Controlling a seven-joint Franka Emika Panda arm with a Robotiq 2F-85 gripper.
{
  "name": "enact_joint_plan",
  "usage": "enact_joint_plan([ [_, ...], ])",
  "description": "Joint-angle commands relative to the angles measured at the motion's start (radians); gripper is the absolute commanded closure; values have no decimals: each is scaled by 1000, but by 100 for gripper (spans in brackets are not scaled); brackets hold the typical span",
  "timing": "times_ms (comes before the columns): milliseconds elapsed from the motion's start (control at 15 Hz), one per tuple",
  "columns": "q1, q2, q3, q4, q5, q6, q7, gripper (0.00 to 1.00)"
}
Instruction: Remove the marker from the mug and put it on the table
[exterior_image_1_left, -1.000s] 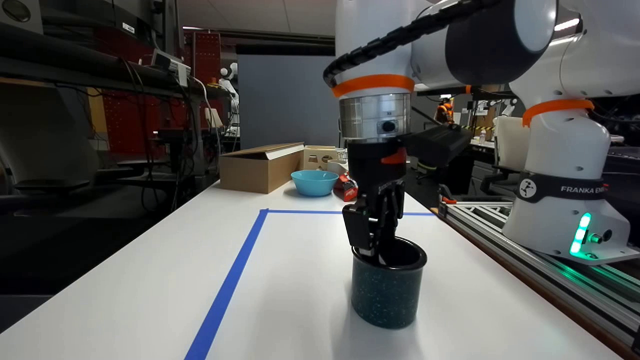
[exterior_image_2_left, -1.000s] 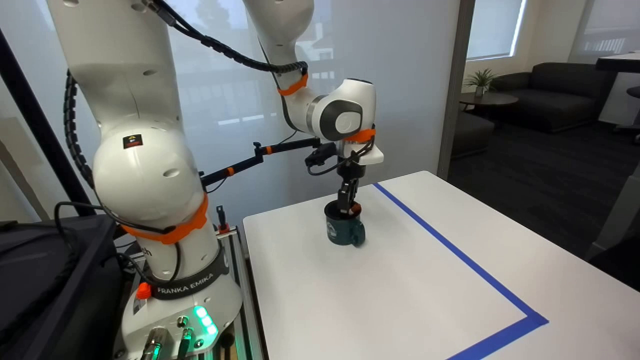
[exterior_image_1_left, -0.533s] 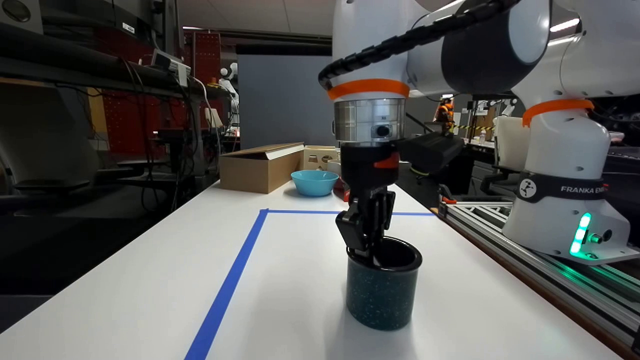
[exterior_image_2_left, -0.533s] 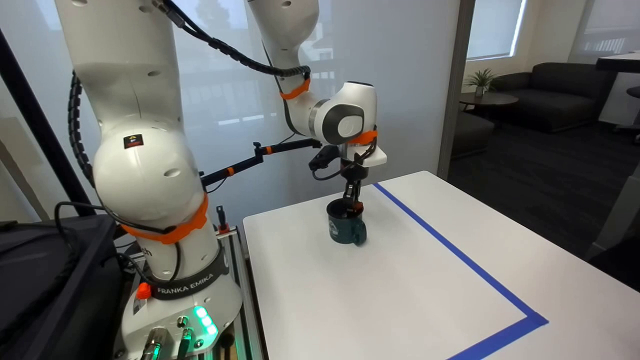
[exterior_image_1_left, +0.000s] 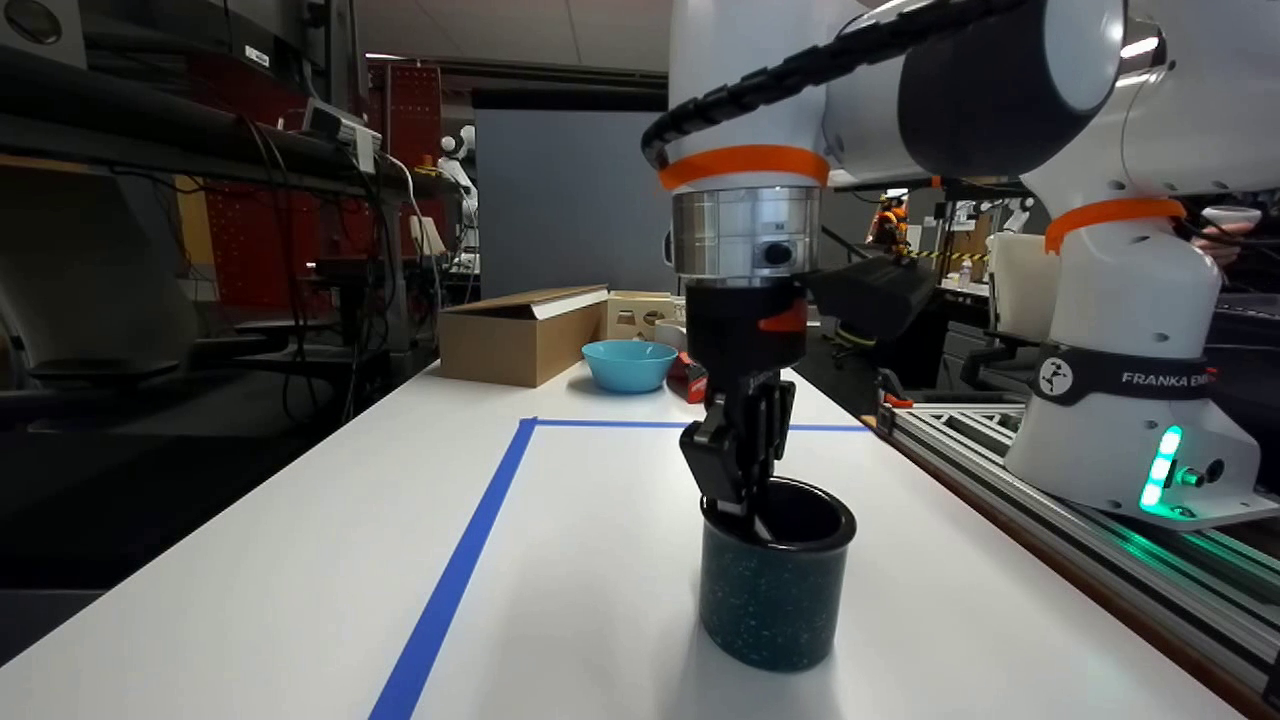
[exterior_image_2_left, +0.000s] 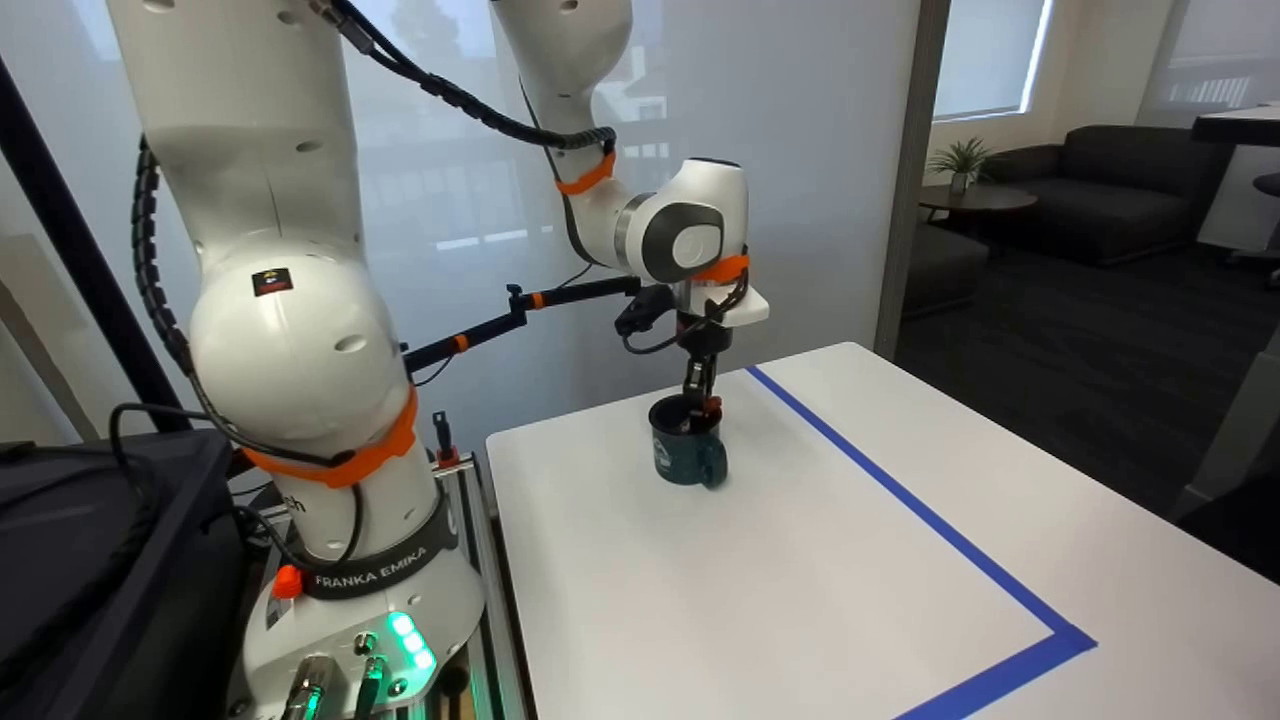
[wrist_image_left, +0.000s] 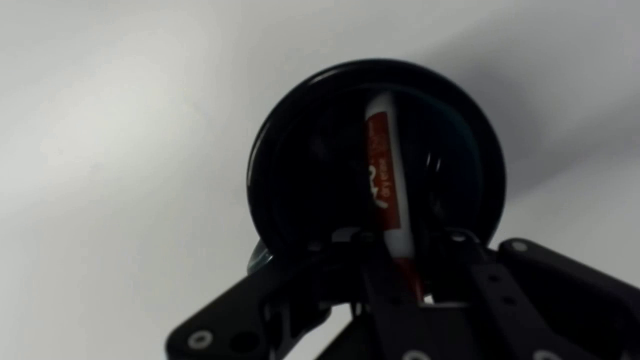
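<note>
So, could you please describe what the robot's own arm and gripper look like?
The Franka Emika Panda arm is white and rounded, with a dark grey joint cover, orange bands and a ribbed black cable. Its base collar reads FRANKA EMIKA above a green light strip. The gripper is black, with a red patch and angular jaws.

The arm (exterior_image_2_left: 290, 335) I'm running is white, with orange bands (exterior_image_2_left: 390, 446), a ribbed black cable (exterior_image_1_left: 830, 65), green lights (exterior_image_2_left: 412, 641) at four o'clock on its base (exterior_image_2_left: 330, 625), and a black tool (exterior_image_2_left: 703, 408).

The white table (exterior_image_1_left: 590, 570) bears blue tape (exterior_image_1_left: 466, 560), the mug (exterior_image_1_left: 772, 605), a cardboard box (exterior_image_1_left: 495, 345) and a blue bowl (exterior_image_1_left: 628, 369).
</note>
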Motion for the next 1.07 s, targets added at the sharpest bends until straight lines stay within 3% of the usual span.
enact_joint_plan([
  [0, 27, -141, 24, -34, 47, -128, 0, 95],
  [533, 13, -534, 45, -107, 195, -549, -56, 95],
  [867, -89, -774, -21, -220, 124, -785, -136, 95],
  [933, -131, -727, -32, -138, 90, -834, -143, 95],
  [1000, -166, -749, -50, -153, 66, -840, -168, 95],
])
